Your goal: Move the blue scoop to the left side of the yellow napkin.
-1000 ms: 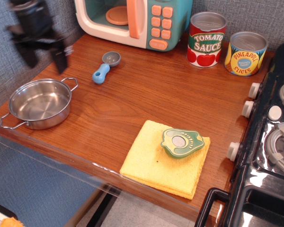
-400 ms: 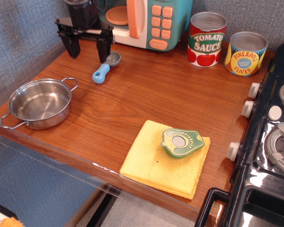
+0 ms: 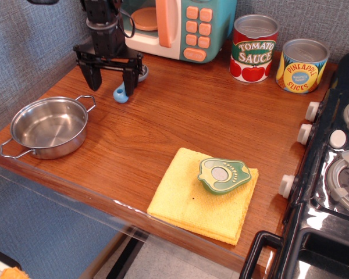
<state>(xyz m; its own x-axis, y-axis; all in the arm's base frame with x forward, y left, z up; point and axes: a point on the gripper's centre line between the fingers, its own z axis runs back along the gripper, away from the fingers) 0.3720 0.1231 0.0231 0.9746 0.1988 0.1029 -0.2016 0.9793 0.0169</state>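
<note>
The tool is seen in the upper left of the frame, its 2 fingers spread wide and pointed down at the worktop; nothing is held between them. The blue scoop is lying just beside the right finger, partly hidden behind it, with the handle end showing toward the frame's centre and the grey bowl tucked behind the finger; whether finger and scoop are touching cannot be told. The spread is judged to be set for straddling the handle, though the tool appears offset to the left of it. The yellow napkin is laid flat at the lower centre, well apart from the scoop; a green avocado toy is resting on its upper right part, so the bare worktop left of the napkin is open as a landing place. The steel pot at the left is holding nothing; 2 cans are standing closed at the upper right.
</note>
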